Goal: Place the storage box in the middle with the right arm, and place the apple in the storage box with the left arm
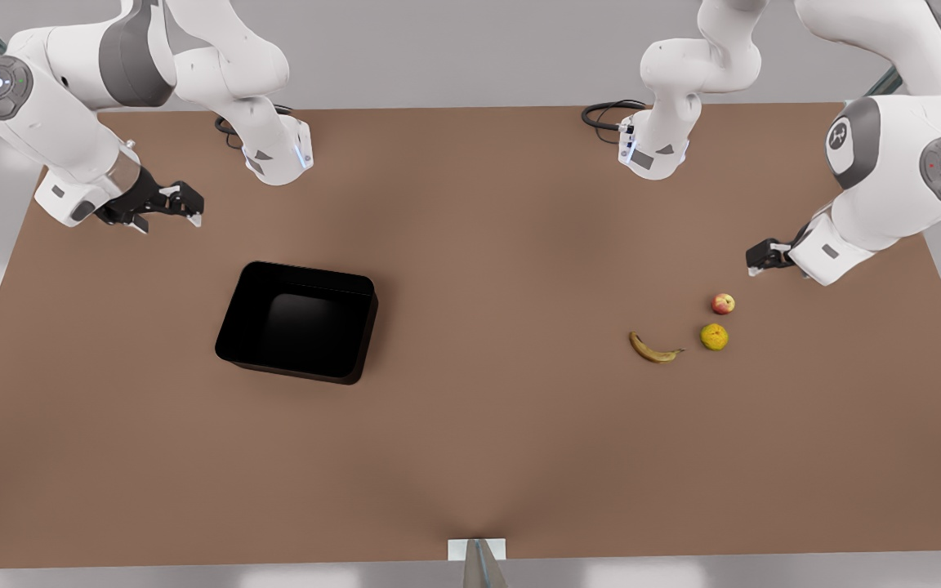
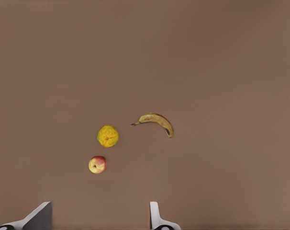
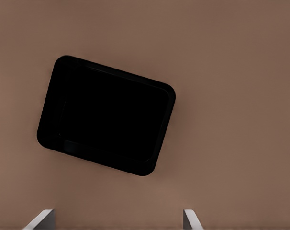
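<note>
The black open-top storage box point(image 1: 297, 321) sits empty on the table, left of centre in the front view, and appears again as the storage box point(image 3: 105, 120) in the right wrist view. My right gripper point(image 1: 170, 212) point(image 3: 116, 221) hovers open above and behind the box, holding nothing. At the front view's right lies the small red apple point(image 1: 723, 304) point(image 2: 97, 164). My left gripper point(image 1: 758, 261) point(image 2: 98, 220) hangs open just behind the apple, apart from it and empty.
A yellow round fruit point(image 1: 714, 336) point(image 2: 107, 136) lies right beside the apple, and a banana point(image 1: 653, 349) point(image 2: 154, 121) lies a little towards the table's middle. The brown table point(image 1: 487, 245) is bare between box and fruit. Both arm bases stand at the far edge.
</note>
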Motion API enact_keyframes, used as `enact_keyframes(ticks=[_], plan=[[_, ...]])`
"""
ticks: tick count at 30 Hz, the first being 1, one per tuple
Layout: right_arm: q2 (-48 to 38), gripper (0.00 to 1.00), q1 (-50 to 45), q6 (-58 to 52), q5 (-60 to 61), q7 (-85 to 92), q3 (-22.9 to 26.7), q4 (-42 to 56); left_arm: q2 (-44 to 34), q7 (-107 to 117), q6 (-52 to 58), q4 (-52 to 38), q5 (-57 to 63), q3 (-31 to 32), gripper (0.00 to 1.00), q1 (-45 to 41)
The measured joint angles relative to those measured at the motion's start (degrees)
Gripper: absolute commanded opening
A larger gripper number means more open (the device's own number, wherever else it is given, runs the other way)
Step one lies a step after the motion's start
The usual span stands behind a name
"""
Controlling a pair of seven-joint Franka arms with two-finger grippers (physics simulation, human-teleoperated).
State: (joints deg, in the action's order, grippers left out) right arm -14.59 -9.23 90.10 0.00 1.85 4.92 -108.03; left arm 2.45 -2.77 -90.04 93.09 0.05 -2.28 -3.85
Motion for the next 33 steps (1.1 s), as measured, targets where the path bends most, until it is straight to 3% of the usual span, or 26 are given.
enact_keyframes(ticks=[3, 6, 10, 13, 15, 18, 23, 27, 33], plan=[[3.99, 1.0, 0.73, 1.93, 0.46, -0.43, 0.08, 0.72, 0.09, 2.87, 3.12, 0.14, 0.09, -0.56, 1.0, -0.82], [11.54, 1.0, 0.33, 7.47, 3.91, -9.25, 0.22, 0.78, 2.38, 23.97, 3.98, 0.7, -0.8, -2.71, 1.0, -0.5], [17.09, 1.0, -1.11, 12.6, 3.18, -8.85, 0.58, -2.85, 3.32, 47.99, 0.17, 8.27, -10.44, -15.59, 1.0, 2.66], [19.66, 1.0, 6.85, 14.83, 1.85, -8.17, 0.79, -3.54, 3.53, 49.97, -4.57, 18.19, -23.53, -24.46, 1.0, 0.39], [20.14, 1.0, 10.69, 14.84, 0.77, -6.1, 0.81, -3.94, 4.15, 50.05, -7.76, 22.95, -32.89, -24.86, 1.0, 2.33], [22.59, 1.0, 6.99, 16.86, 0.7, -5.98, 0.45, -4.63, 6.2, 49.71, -9.43, 28.13, -45.48, -27.83, 1.0, 2.12], [24.19, 1.0, 8.86, 23.53, 0.85, -3.52, 0.44, -8.36, 12.17, 44.06, -8.63, 31.1, -61.92, -27.86, 1.0, 3.02], [19.46, 1.0, 7.99, 30.45, 2.72, -4.41, 0.18, -15.73, 16.95, 38.57, -2.39, 31.1, -69.77, -27.78, 1.0, 4.8], [21.74, 1.0, 8.01, 36.95, 5.11, -4.41, 0.17, -19.15, 20.57, 35.73, 3.38, 31.09, -74.55, -27.7, 1.0, 5.16]])
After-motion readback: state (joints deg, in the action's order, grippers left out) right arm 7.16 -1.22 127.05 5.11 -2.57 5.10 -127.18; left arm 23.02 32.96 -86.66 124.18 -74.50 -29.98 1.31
